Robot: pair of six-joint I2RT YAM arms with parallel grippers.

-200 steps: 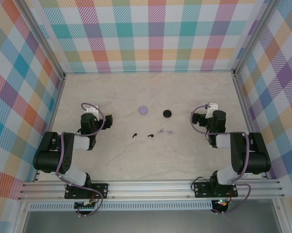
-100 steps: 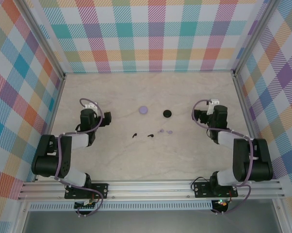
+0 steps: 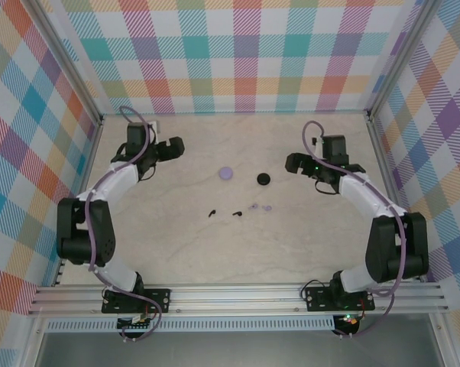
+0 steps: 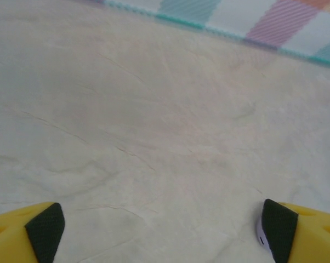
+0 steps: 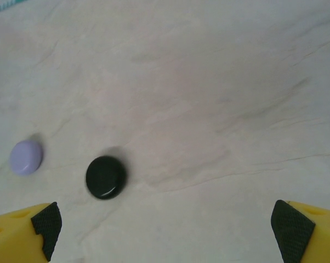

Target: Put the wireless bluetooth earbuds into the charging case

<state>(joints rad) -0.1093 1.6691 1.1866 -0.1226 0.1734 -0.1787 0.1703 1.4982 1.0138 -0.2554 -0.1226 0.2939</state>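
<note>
Marbled beige counter carries the earbuds in a row at the centre of the top view: two black earbuds on the left, two lilac earbuds on the right. A lilac case and a black case lie just above them. The left hand, upper left, and the right hand, upper right, both gape wide, grasping nothing.

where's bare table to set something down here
Free: the wide near stretch of table, between the arm bases and the row of black earbuds and lilac earbuds; also the far strip under the back wall. Crowded: the middle, where the lilac case and black case sit just beyond that row.
</note>
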